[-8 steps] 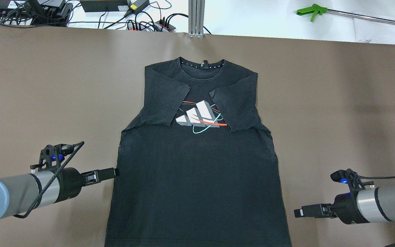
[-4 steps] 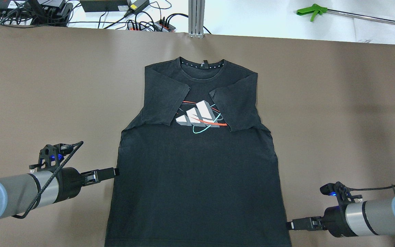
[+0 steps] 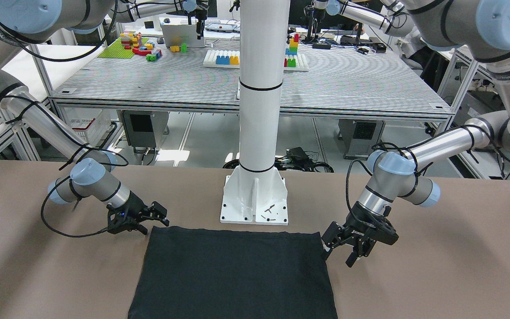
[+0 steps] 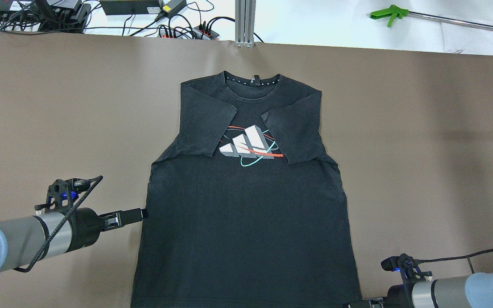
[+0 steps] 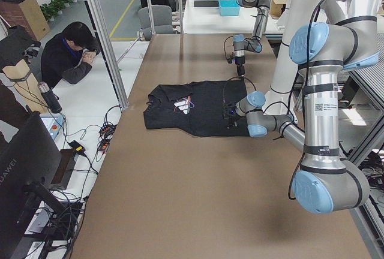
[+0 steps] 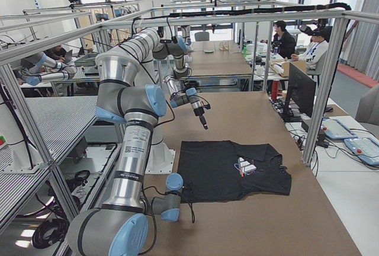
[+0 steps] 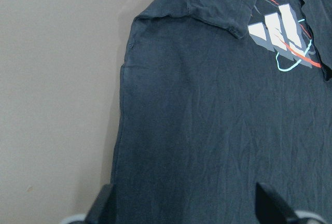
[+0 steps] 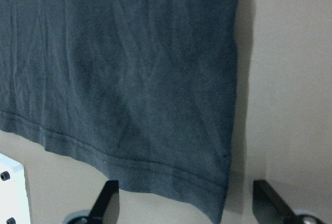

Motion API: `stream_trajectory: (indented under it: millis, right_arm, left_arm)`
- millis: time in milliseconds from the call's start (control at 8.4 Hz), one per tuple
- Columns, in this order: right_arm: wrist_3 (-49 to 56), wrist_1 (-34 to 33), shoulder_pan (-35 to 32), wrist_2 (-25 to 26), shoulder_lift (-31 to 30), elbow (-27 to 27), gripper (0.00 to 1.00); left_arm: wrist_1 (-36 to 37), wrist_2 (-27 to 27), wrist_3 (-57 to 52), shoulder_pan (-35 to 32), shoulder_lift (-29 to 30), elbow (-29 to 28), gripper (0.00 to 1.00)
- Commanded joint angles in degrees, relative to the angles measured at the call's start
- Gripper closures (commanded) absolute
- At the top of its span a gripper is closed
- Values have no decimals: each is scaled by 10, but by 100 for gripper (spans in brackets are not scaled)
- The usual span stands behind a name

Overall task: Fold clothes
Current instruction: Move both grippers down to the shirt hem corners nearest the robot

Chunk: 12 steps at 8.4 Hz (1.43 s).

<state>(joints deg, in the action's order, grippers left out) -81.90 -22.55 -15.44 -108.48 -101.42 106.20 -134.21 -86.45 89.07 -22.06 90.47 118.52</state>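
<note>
A black T-shirt point(image 4: 246, 222) with a white and grey striped print lies flat on the brown table, collar at the far side, both sleeves folded in over the chest. It also shows in the front view point(image 3: 233, 274). My left gripper point(image 4: 143, 213) is open and raised above the shirt's left side edge; in the left wrist view the edge of the shirt point(image 7: 218, 130) runs between its spread fingers. My right gripper point(image 3: 152, 223) is open at the shirt's near right hem corner; in the right wrist view that corner point(image 8: 129, 79) lies between the spread fingers. Neither gripper holds anything.
The white pillar's base plate point(image 3: 255, 204) stands just behind the shirt's hem. A green-handled tool point(image 4: 390, 17), cables and power strips point(image 4: 178, 30) and an aluminium post point(image 4: 245, 23) lie beyond the table's far edge. A person point(image 5: 72, 55) sits at the far side.
My right gripper has moved back toward the robot along the shirt's right edge, down to the hem corner. My left gripper has hardly shifted.
</note>
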Motion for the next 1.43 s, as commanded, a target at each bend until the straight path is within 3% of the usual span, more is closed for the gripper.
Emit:
stream_trajectory:
  millis: [0, 119, 715, 834, 1310]
  right_arm:
    - [0, 0, 6, 14, 1, 0, 73]
    - [0, 1, 6, 14, 0, 0, 98]
    - [0, 30, 4, 21, -4, 4, 100]
    - [0, 45, 3, 21, -4, 4, 100]
    - [1, 59, 1, 21, -4, 2, 100]
  left_arm:
    - [0, 5, 0, 0, -1, 0, 6]
    - [0, 6, 0, 0, -6, 1, 6]
    - [-2, 8, 2, 5, -9, 1, 6]
    - [-4, 20, 7, 30, -14, 1, 6]
    - [-14, 157, 43, 184, -32, 1, 6]
